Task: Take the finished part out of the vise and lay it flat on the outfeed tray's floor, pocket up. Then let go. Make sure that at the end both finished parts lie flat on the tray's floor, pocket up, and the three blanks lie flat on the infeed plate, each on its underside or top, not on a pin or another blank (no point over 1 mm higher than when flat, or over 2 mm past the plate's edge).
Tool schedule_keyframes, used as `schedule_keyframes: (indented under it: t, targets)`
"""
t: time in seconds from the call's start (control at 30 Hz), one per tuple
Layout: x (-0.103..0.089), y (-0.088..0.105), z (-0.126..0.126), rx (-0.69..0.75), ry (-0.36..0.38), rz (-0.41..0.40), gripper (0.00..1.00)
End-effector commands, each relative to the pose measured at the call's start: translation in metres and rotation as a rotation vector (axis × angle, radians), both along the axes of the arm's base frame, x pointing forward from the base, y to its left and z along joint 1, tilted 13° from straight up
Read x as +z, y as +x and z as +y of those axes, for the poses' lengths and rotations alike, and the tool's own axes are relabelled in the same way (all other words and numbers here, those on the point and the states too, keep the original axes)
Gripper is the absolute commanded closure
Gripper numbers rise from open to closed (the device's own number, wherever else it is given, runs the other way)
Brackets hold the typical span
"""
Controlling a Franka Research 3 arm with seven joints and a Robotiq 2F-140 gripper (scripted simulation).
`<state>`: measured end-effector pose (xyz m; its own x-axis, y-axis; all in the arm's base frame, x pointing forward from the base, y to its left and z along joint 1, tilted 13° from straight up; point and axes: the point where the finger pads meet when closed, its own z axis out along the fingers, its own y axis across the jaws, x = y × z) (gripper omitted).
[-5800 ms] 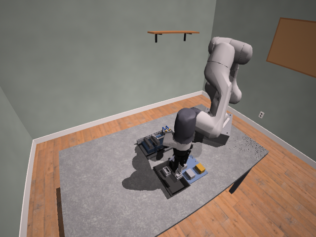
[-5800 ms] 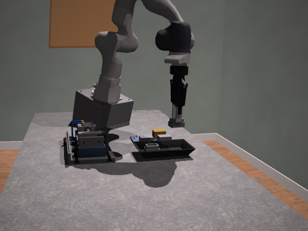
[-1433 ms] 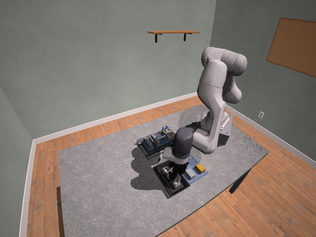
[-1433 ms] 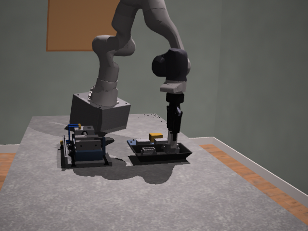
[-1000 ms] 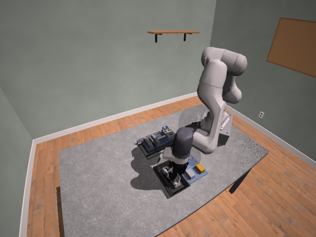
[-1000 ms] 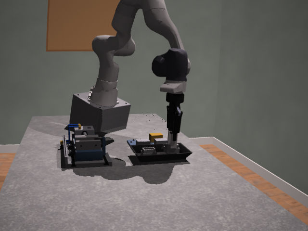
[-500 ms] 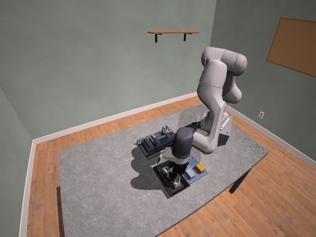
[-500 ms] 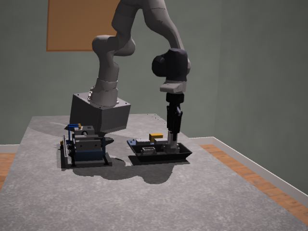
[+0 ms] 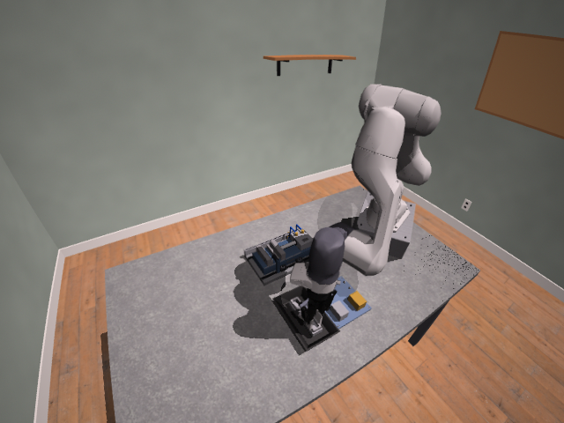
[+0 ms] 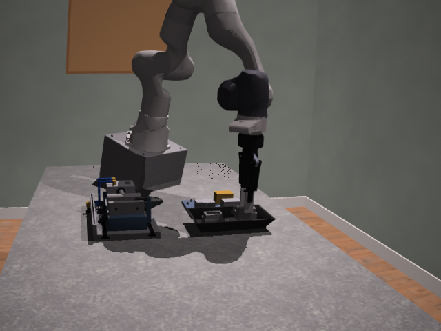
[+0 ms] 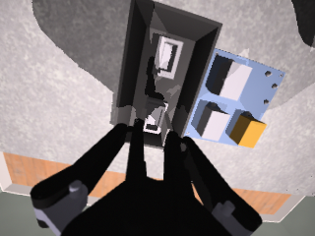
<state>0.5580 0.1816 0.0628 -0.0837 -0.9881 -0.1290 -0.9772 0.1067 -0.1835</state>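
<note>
The dark outfeed tray (image 10: 229, 218) sits on the grey table, right of the blue-grey vise (image 10: 121, 209). My gripper (image 10: 246, 205) points straight down into the tray's right end and is shut on the grey finished part (image 10: 244, 209), which sits low at the tray floor; I cannot tell whether it rests on it. In the wrist view the part (image 11: 154, 118) shows between my fingertips over the tray (image 11: 162, 79). A second grey pocketed part (image 11: 168, 55) lies on the tray floor further along, also visible from the side (image 10: 212, 215). The vise (image 9: 278, 252) jaws hold nothing that I can see.
A light blue plate (image 11: 235, 100) lies beside the tray with two grey blocks (image 11: 231, 79) and one yellow block (image 11: 247, 130). The arm's base box (image 10: 142, 162) stands behind the vise. The table edge runs close on the tray's right side.
</note>
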Motion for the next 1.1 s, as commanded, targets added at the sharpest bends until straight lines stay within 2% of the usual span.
schedule_keyframes:
  t: [0.0,1.07]
  targets:
    - [0.001,0.002,0.003,0.001,0.004,-0.005,1.00]
    - [-0.009,0.005,0.005,0.002,0.003,-0.005,1.00]
